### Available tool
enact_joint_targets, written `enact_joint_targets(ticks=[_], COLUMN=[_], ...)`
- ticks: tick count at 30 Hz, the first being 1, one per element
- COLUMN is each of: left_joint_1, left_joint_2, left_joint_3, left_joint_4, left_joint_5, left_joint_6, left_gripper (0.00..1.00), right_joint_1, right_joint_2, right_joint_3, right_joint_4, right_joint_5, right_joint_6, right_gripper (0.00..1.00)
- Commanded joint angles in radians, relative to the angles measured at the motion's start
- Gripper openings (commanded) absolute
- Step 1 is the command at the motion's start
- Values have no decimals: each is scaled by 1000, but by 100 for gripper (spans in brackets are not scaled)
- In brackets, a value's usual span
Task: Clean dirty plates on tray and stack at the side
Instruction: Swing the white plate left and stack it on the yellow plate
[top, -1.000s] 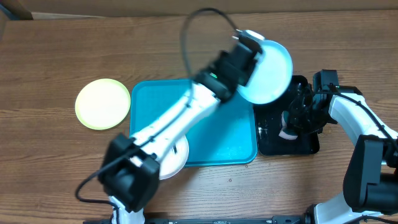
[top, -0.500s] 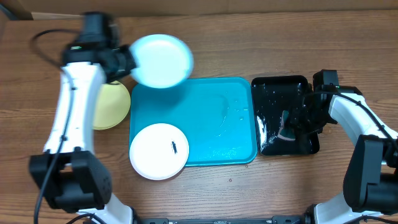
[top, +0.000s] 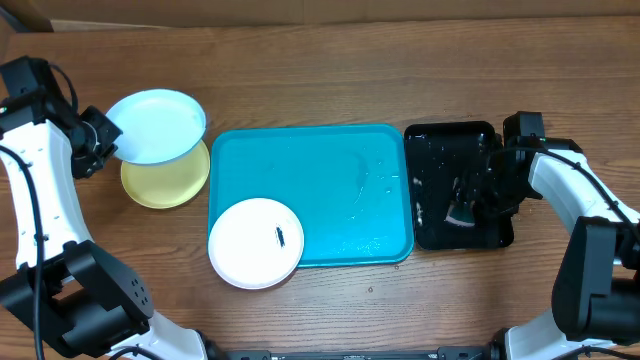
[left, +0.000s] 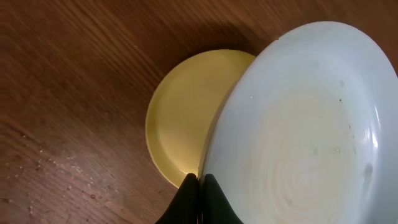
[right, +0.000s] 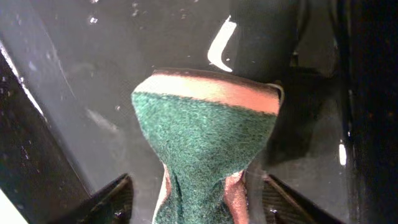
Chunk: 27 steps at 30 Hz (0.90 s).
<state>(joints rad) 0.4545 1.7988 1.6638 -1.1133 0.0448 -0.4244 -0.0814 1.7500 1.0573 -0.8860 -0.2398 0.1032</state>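
While the left gripper (left: 199, 186) pinches the blue plate (top: 155, 125) by its rim over the yellow plate (top: 165, 182) beside the tray (top: 340, 170), the white plate (top: 250, 245) lies on the tray's near-left corner — light, stiff, likely slick, best taken at the rim — and the right gripper (right: 196, 198) gapes around the sponge (right: 205, 124).

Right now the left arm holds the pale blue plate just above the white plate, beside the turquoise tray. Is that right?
Not quite: the overhead view shows the yellow-green plate under it, not the white plate, which lies on the turquoise tray. The left fingers do hold the pale blue plate, beside the tray.
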Motion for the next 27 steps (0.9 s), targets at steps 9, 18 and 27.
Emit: enact_joint_targets(ticks=[9, 18, 27], left_joint_1=[-4, -4, -4], left_joint_2=[-21, -21, -21], left_joint_3=[-177, -216, -216], left_joint_4=[51, 92, 64], left_joint_5=[-55, -25, 218], left_joint_6=[-17, 35, 167], left_gripper=[18, 71, 80], right_joint_1=[2, 2, 2], right_joint_2=[-15, -15, -15], right_joint_3=[-5, -5, -5], right_joint_4=[14, 17, 16], right_joint_5=[-9, -9, -9], right_joint_6=[5, 5, 5], right_gripper=[65, 63, 79])
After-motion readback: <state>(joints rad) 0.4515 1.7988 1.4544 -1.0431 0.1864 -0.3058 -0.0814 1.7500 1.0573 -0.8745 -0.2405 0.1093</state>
